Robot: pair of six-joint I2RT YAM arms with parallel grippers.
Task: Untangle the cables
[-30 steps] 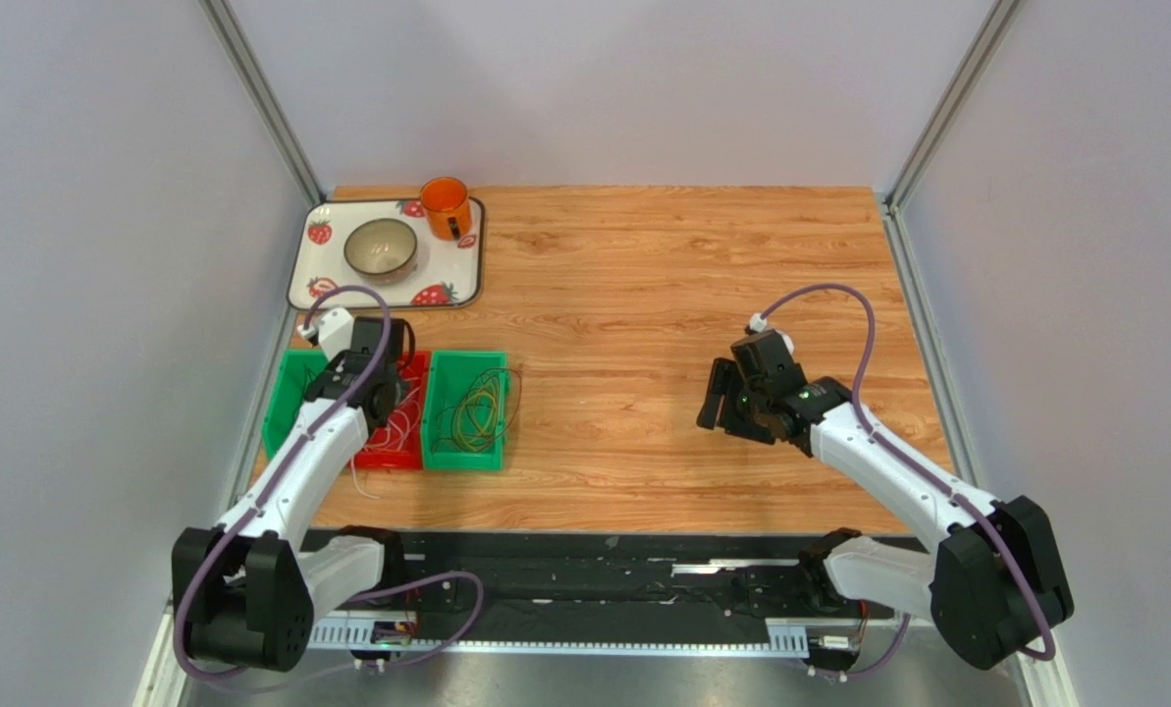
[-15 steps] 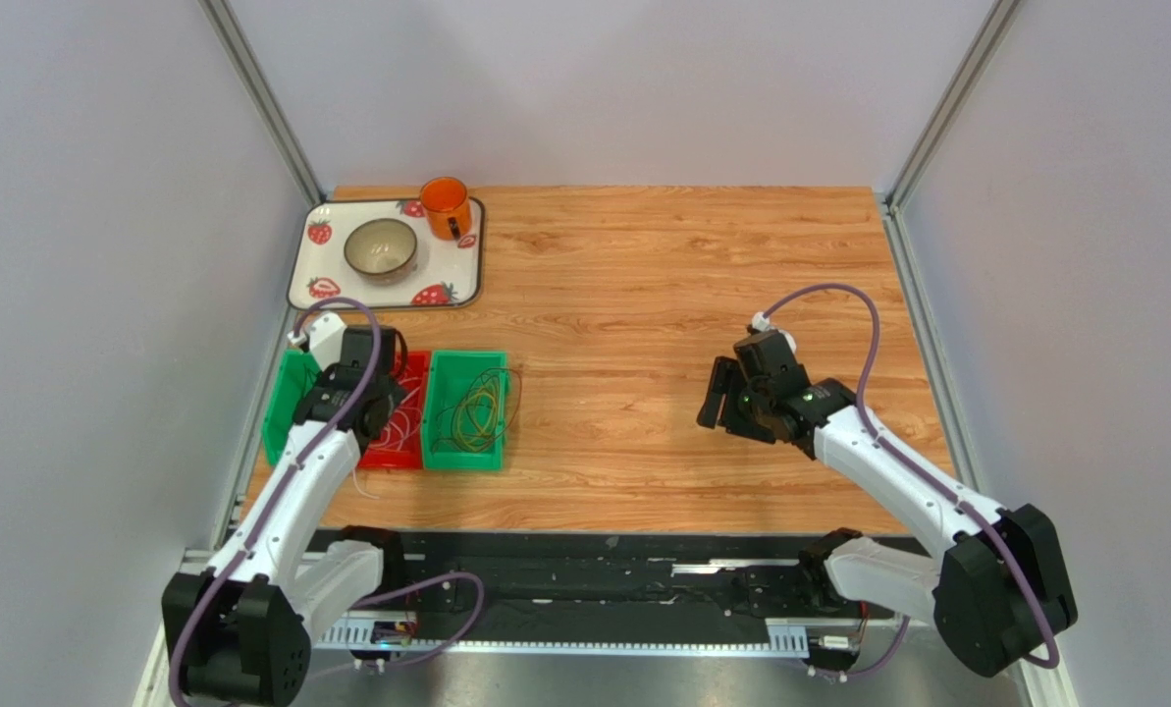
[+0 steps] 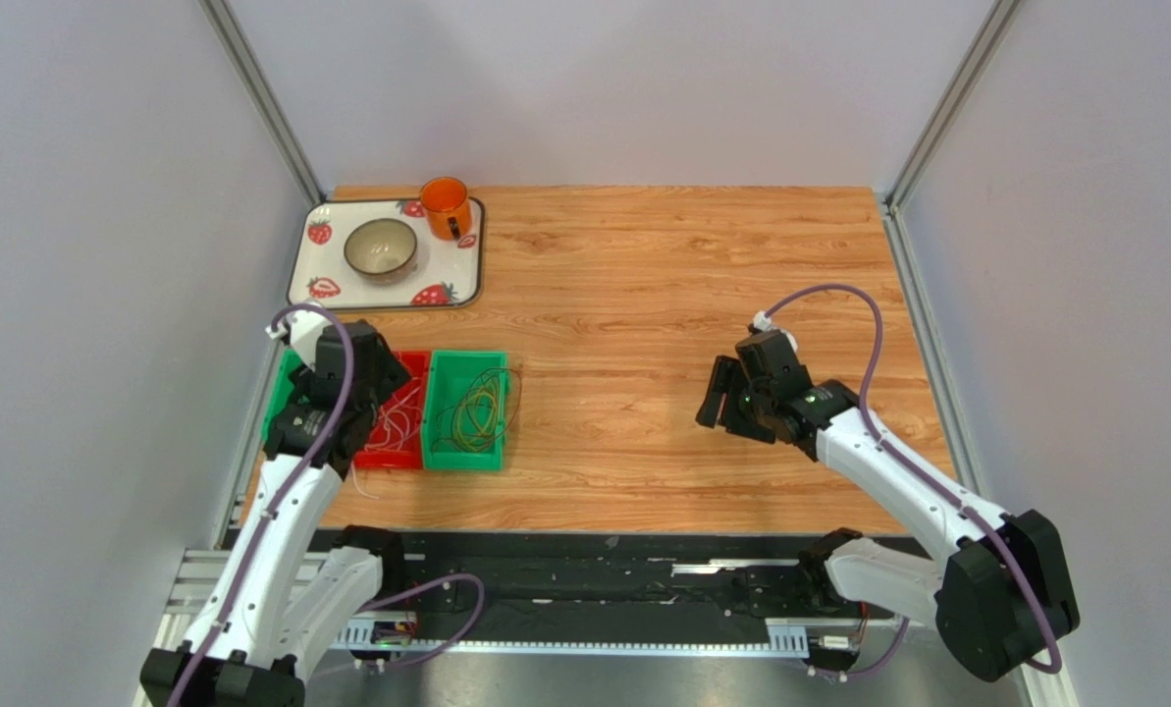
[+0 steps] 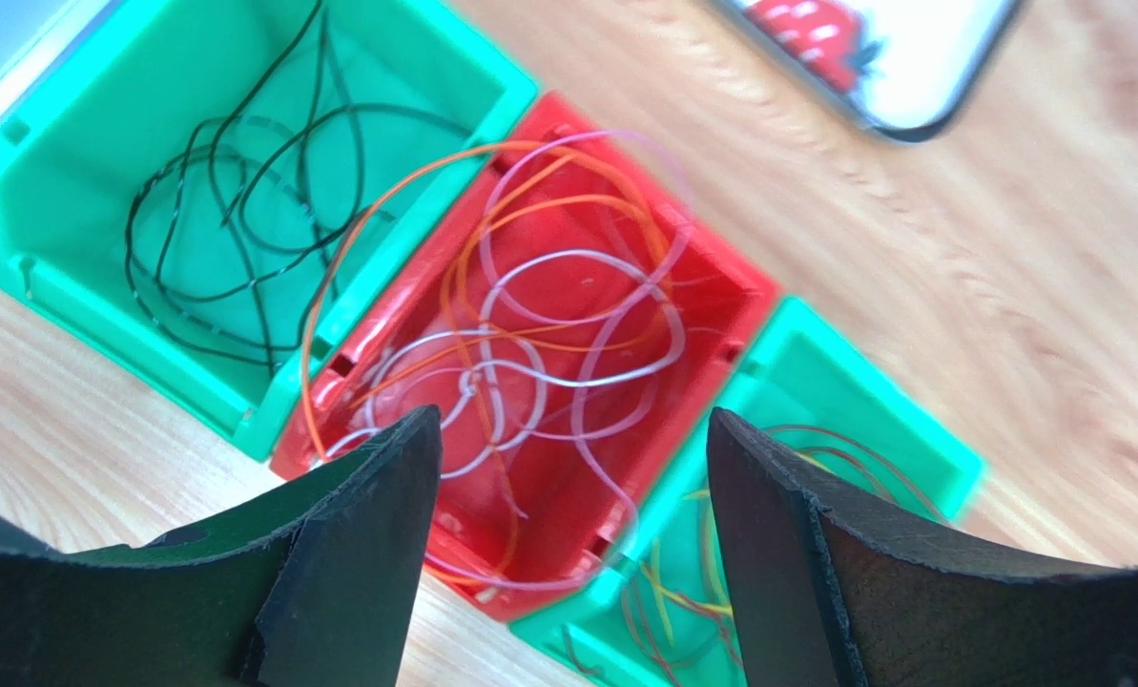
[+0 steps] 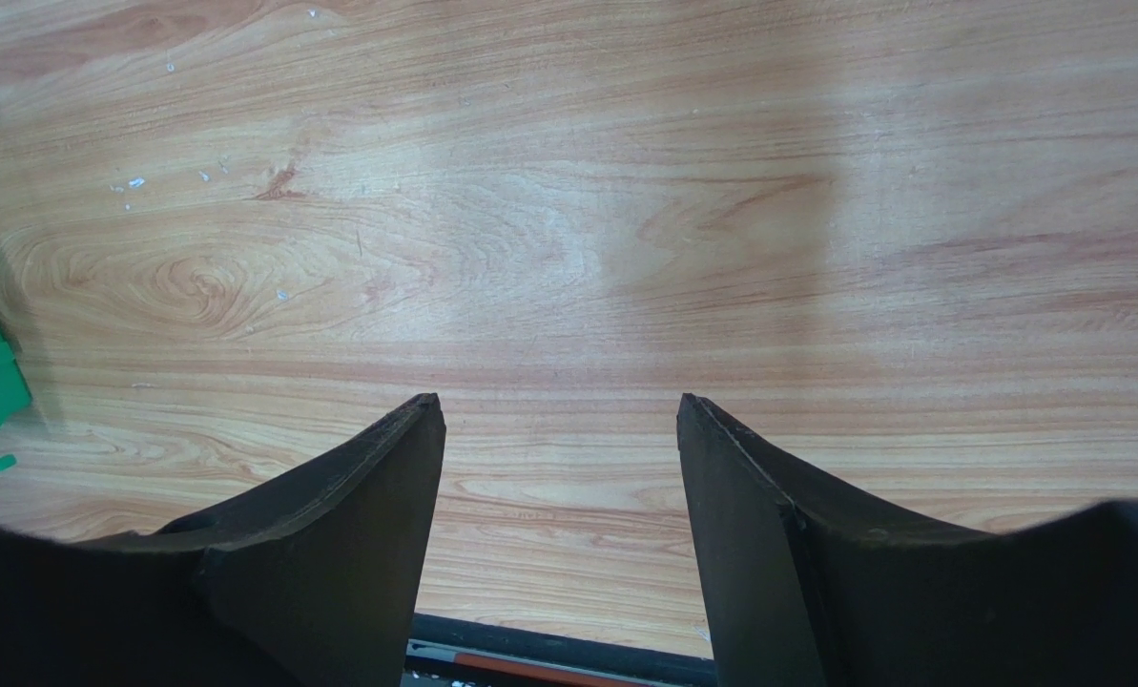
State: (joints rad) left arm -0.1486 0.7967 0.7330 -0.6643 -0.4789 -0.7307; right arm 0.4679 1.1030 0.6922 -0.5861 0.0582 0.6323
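Wood-grain counter (image 3: 650,295) itself is unchanged. The change is all in the left arm, which over the last sec has risen and drawn back from low over the red plastic bin (image 4: 703,272). Its left gripper (image 4: 572,473) now hangs above that bin, jaws spread wide w/ nothing btw them, so it came away w/o a wire. Well to the right of the red bin, the right gripper (image 5: 557,415) hasn't shifted: over bare wood, also spread and empty.

One green plastic bin (image 4: 102,322) touches the red bin's left side in the top view and holds thin black wires (image 4: 231,215). The second green bin (image 4: 875,401) touches its other side and holds yellow and red-brown wires (image 3: 473,413). In the red bin lie the white and orange wires (image 4: 477,384), one orange loop spilling over its rim toward the black-wire bin. Prob. withdrawing after letting a wire go into the red bin; untangling looks done.
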